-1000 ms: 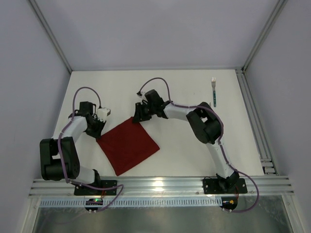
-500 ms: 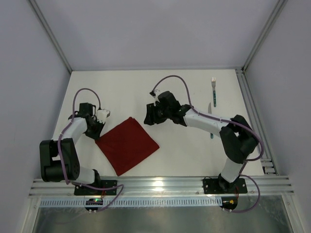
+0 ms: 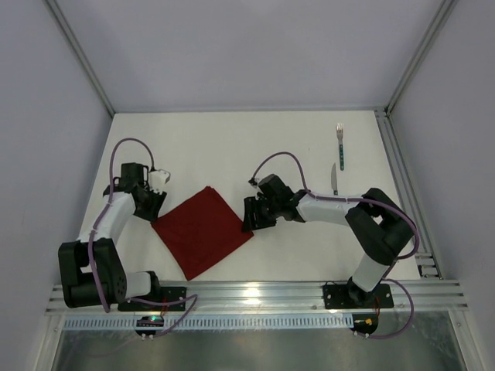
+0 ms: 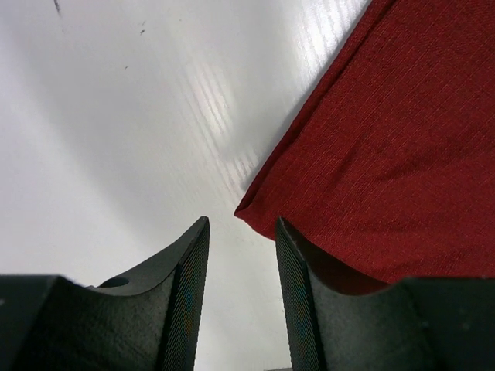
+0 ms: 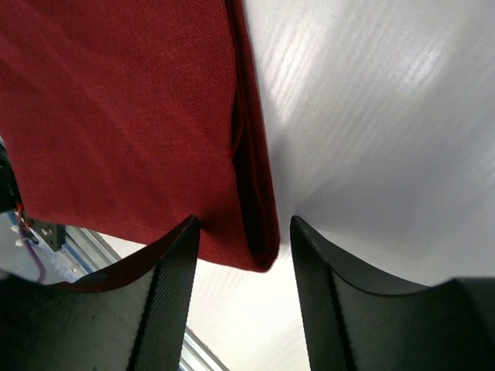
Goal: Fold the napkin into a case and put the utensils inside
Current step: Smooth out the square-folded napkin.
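Arms bent low at opposite corners of the napkin (image 3: 203, 230); left gripper (image 4: 241, 224) and right gripper (image 5: 244, 222) both apart.

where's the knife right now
In the top view the knife lies on the right side of the table, just nearer the robot than the fork and well right of the napkin.

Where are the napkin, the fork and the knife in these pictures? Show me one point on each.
napkin (image 3: 203, 230): top view, centre of the red cloth.
fork (image 3: 340, 147): top view, middle of its length.
knife (image 3: 334, 179): top view, middle of its length.
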Controlling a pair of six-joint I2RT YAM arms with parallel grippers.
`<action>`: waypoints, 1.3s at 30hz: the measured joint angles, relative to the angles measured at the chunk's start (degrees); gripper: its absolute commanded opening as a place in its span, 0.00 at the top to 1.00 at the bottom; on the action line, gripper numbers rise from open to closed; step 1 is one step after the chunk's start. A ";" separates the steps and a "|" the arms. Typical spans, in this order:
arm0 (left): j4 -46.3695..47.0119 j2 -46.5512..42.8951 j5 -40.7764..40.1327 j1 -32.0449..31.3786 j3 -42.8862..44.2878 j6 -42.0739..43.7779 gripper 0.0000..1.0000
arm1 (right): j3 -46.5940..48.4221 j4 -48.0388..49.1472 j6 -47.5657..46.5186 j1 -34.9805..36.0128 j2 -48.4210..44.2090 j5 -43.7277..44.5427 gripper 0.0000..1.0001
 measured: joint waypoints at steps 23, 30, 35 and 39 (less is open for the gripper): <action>-1.77 16.28 1.55 -0.57 5.99 -2.80 0.58 | -8.39 19.85 12.31 -1.36 3.50 -4.39 0.96; -1.42 22.95 7.67 -1.51 16.33 -2.03 0.51 | -8.44 24.65 15.41 -8.68 5.07 -2.97 0.96; -2.45 23.76 14.01 -1.75 24.26 -0.17 0.50 | -8.41 23.93 14.45 -13.20 4.24 -0.57 0.78; -3.37 22.58 16.76 -2.01 25.46 0.09 0.50 | -7.39 18.86 10.54 -13.77 1.40 0.44 0.56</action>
